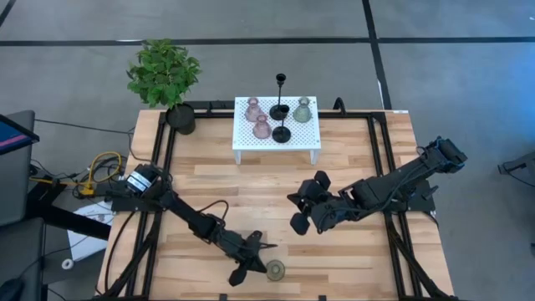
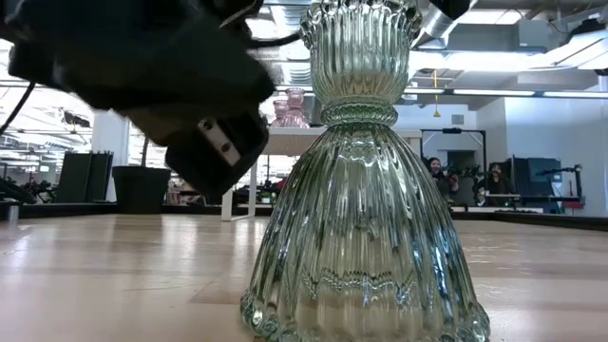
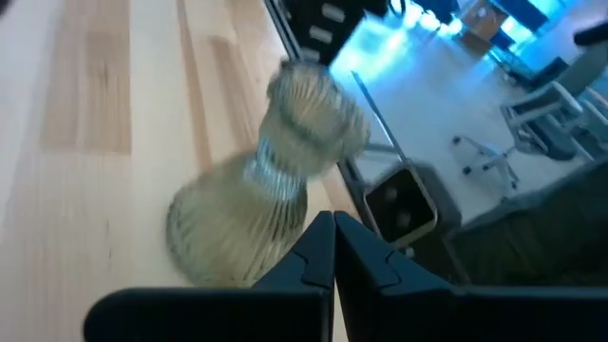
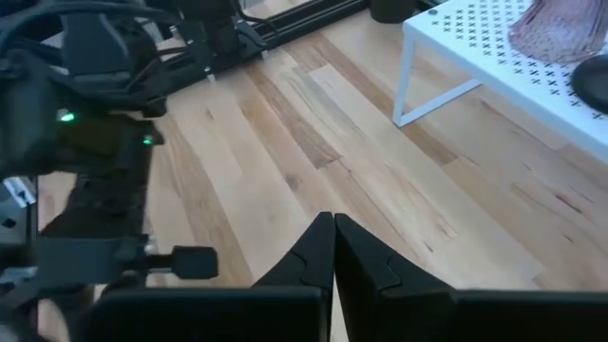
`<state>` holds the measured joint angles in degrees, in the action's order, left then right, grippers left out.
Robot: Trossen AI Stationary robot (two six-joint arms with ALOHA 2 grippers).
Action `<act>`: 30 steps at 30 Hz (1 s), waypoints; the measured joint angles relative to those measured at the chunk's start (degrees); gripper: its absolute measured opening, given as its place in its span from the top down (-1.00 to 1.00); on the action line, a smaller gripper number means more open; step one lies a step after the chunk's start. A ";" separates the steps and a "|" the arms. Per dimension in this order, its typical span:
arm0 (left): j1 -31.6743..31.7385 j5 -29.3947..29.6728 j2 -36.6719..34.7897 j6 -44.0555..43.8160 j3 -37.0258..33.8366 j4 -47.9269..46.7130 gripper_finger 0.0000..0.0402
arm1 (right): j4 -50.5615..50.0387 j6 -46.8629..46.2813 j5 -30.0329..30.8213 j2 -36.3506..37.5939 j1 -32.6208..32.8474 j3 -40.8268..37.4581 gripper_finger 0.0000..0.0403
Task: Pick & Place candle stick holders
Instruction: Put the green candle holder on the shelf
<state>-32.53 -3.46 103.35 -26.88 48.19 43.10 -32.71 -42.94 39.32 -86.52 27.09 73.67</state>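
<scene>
- Green holder (image 1: 275, 268) stands alone on the wooden table (image 1: 351, 167), near the front edge, well apart from the white stand (image 1: 311, 144) at the back.
- Long axis is vertical: upright, wide ribbed base on the wood, narrow neck and fluted cup pointing up; seen close in low view (image 2: 366, 199).
- Left gripper (image 1: 247, 261) sits just beside that holder, on the side away from the stand's right end; fingers pressed together, holding nothing.
- Holder is outside the jaws, just past the fingertips, not between them; left wrist view shows it (image 3: 275, 180) ahead of the closed tips (image 3: 334, 249). Can't tell if tips touch the glass.
- Right gripper (image 1: 299, 209) hangs over mid-table, between the stand and the green holder, nearer the stand; fingers closed on nothing, as right wrist view (image 4: 334, 249) shows, w/ bare wood beyond.
- On the stand: two pink holders (image 1: 252, 109) (image 1: 262, 127) toward its left side, a second green holder (image 1: 302, 110) toward its right, one black holder (image 1: 282, 132) near its front centre, another black holder (image 1: 280, 94) at its back edge. All upright.
- Potted plant (image 1: 165, 75) just left of the stand, at the table's back corner.
- People visible in the room behind the stand, far off (image 2: 437, 169).
</scene>
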 joint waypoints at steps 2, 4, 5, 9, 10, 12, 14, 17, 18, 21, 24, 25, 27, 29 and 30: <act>-0.37 1.99 0.36 0.00 1.05 0.32 1.00 | 0.02 0.02 0.69 0.00 0.00 0.00 1.00; -0.55 2.62 0.93 0.44 2.07 0.13 1.00 | 0.02 0.03 1.57 0.00 0.00 0.00 1.00; -0.55 2.71 1.57 0.82 2.93 0.11 1.00 | 0.01 0.04 1.72 0.00 0.00 0.00 1.00; -0.52 3.15 4.25 -0.04 5.75 -0.21 1.00 | -0.17 1.65 1.68 0.00 0.08 0.00 1.00; -0.51 3.31 5.04 -0.71 6.42 -0.21 1.00 | -0.21 2.59 1.68 0.00 0.21 0.00 1.00; -0.50 3.70 6.62 -1.86 7.63 -0.30 1.00 | -0.29 4.54 1.66 0.00 0.26 0.00 1.00; -0.53 5.99 7.88 -2.68 8.86 -0.32 1.00 | -0.28 5.78 1.50 0.00 0.26 0.00 1.00; -0.50 9.97 9.16 -3.49 11.09 -0.25 1.00 | -0.44 6.81 1.39 0.00 0.27 0.00 1.00; -0.50 11.64 9.34 -3.46 11.70 -0.27 1.00 | -0.44 7.22 1.26 0.00 0.34 0.00 1.00; -0.04 16.75 9.92 -3.41 13.05 -0.22 1.00 | -0.43 7.53 1.26 0.00 0.76 0.00 1.00; 0.75 19.72 9.92 -3.10 13.41 -0.19 1.00 | -1.68 7.52 1.20 0.00 1.36 0.00 1.00; 1.05 19.97 9.92 -2.80 13.43 -0.17 1.00 | -2.61 7.52 1.18 0.00 1.56 0.00 1.00; 1.91 19.97 9.92 -2.46 13.43 -0.25 1.00 | -4.39 6.85 1.05 0.02 2.33 0.00 1.00; 2.78 19.97 9.92 -2.35 13.43 -0.19 1.00 | -6.78 4.71 1.04 0.02 3.07 0.00 1.00; 3.19 19.95 9.92 -2.36 13.43 -0.20 1.00 | -8.12 3.32 1.03 0.02 3.62 0.00 1.00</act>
<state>-29.34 16.49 113.27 -29.23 61.63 42.91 -40.83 -39.61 40.35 -86.50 30.71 73.67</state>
